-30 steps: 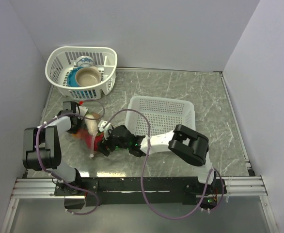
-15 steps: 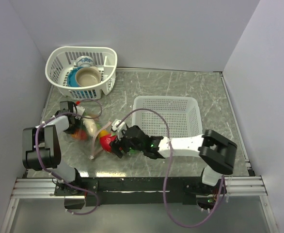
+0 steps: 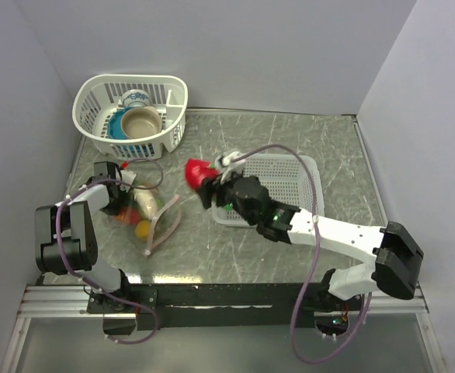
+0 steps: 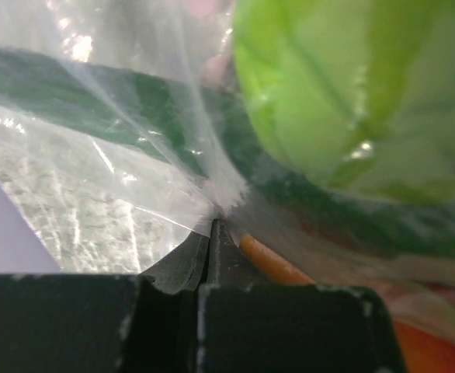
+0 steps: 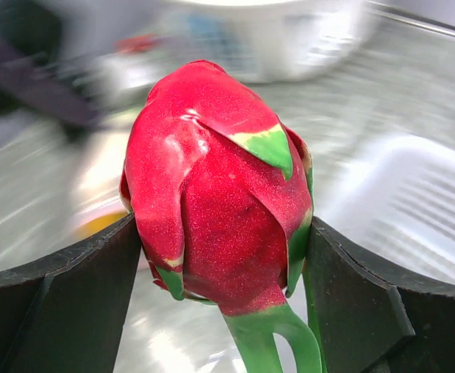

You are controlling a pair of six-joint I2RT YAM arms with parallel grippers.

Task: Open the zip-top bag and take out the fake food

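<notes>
The clear zip-top bag (image 3: 144, 214) lies open at the left of the table, its pink zipper strip curling toward the front. Inside it I see a white oblong (image 3: 144, 203), an orange piece (image 3: 143, 229) and a red-orange one. My left gripper (image 3: 121, 189) is shut on the bag's far corner; the left wrist view shows its closed jaws pinching the film (image 4: 212, 203), with a green round fruit (image 4: 352, 93) and a dark green cucumber behind. My right gripper (image 3: 206, 186) is shut on the red dragon fruit (image 3: 197, 172), also seen close up in the right wrist view (image 5: 216, 194), held in the air left of the flat basket.
A white mesh flat basket (image 3: 278, 183) lies at centre right, under my right arm. A rounded white basket (image 3: 103, 105) at the back left holds a blue bowl, a tan bowl and a cup. Grey walls close in left, back and right.
My right gripper has pulled the dragon fruit out of the bag and lifted it back and to the right, toward the flat basket. The bag has sagged open. The left gripper has stayed put.
</notes>
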